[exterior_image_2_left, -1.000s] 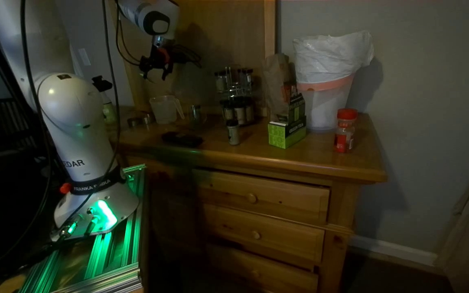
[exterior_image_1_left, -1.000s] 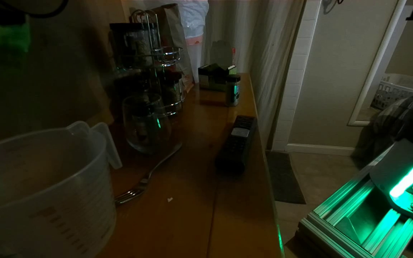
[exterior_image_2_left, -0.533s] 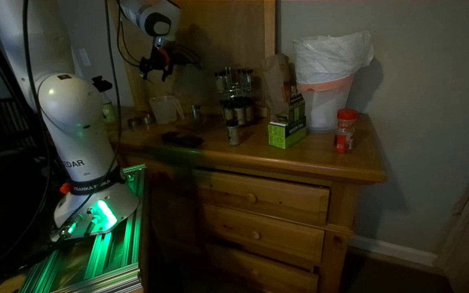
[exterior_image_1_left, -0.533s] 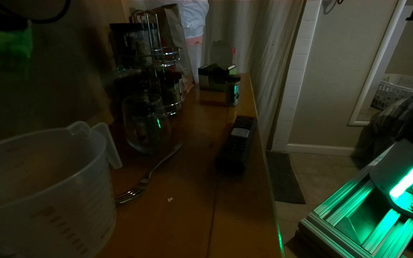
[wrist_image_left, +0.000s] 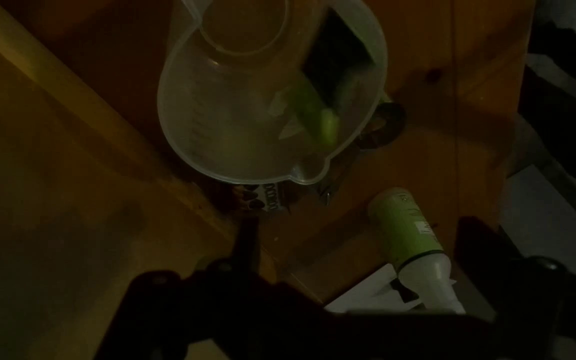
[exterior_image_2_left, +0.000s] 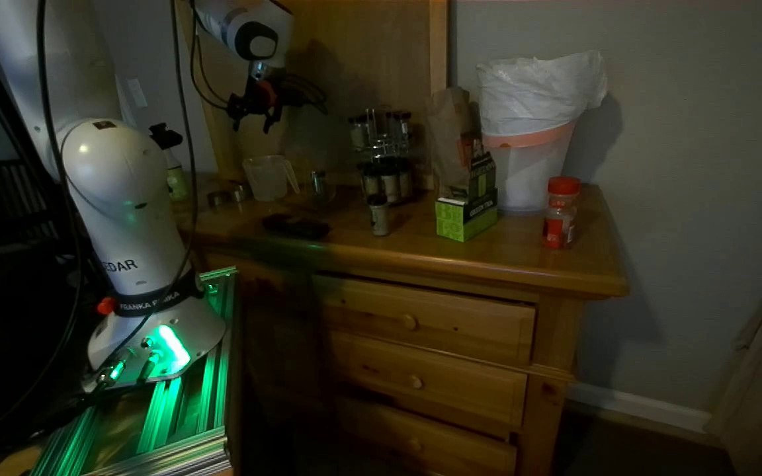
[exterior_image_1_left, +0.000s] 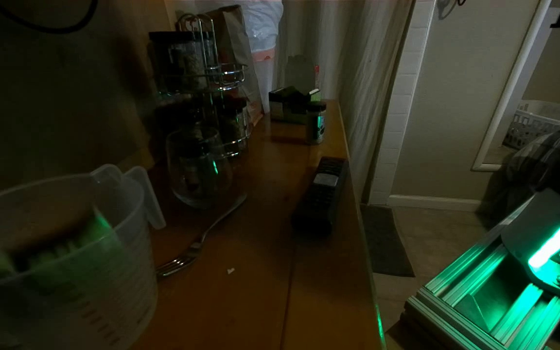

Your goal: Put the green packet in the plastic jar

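- Wrist view: the green packet [wrist_image_left: 329,77] shows within the round rim of the plastic jar [wrist_image_left: 218,130], toward the top of that view from the gripper [wrist_image_left: 359,227].
- The gripper's fingers [wrist_image_left: 246,255] stand wide apart with nothing held; a green-and-white bottle [wrist_image_left: 410,230] appears between them, but only as backdrop.
- In an exterior view the gripper [exterior_image_2_left: 251,128] hangs above the jar, apart from its rim, so I judge the packet to lie below the tool rather than level with it.
- The packet is tilted, its upper edge sloping across the jar's mouth in an exterior view [exterior_image_1_left: 73,245]; blur hides its true long axis, and whether it touches the bottom I can't say.
- My reading: the task is all but done, the packet dropping or settling; the next move calls for a straight lift, fingers clear of the rim.
- Jar: milky translucent plastic, round and wide-mouthed, with a pouring lip [wrist_image_left: 310,170], a handle [exterior_image_1_left: 151,199] and a printed scale; green glows through its near wall.
- Packet: one broad face near black, another part bright green; probably light and apt to slide down the smooth wall.
- Neighbours: a shiny metal fork [exterior_image_1_left: 195,248] lies just beside the jar, tines toward it, contact unclear; farther along the orange-brown wood top [exterior_image_1_left: 255,301] are a rounded clear glass [exterior_image_1_left: 197,170] and a dark handset [exterior_image_1_left: 319,199].
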`<action>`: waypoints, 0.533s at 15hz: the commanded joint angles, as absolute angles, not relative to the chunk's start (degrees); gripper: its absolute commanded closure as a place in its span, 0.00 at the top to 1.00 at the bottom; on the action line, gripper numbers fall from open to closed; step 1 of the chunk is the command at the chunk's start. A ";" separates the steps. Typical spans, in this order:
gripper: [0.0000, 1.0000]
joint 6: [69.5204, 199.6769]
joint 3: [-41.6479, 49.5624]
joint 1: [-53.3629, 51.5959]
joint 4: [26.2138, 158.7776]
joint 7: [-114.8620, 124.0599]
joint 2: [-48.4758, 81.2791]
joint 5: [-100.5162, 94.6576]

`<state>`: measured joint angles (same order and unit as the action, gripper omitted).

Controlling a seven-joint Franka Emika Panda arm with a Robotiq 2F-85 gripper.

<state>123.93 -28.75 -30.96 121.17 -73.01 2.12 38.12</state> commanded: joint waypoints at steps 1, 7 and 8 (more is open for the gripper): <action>1.00 128.64 -29.68 -30.63 126.35 -78.37 -0.05 41.73; 1.00 140.83 -31.52 -32.64 141.19 -87.15 -10.35 57.50; 1.00 143.34 -31.64 -33.45 144.08 -88.31 -13.41 62.15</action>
<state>137.06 -31.04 -31.73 134.29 -84.65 -2.70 51.43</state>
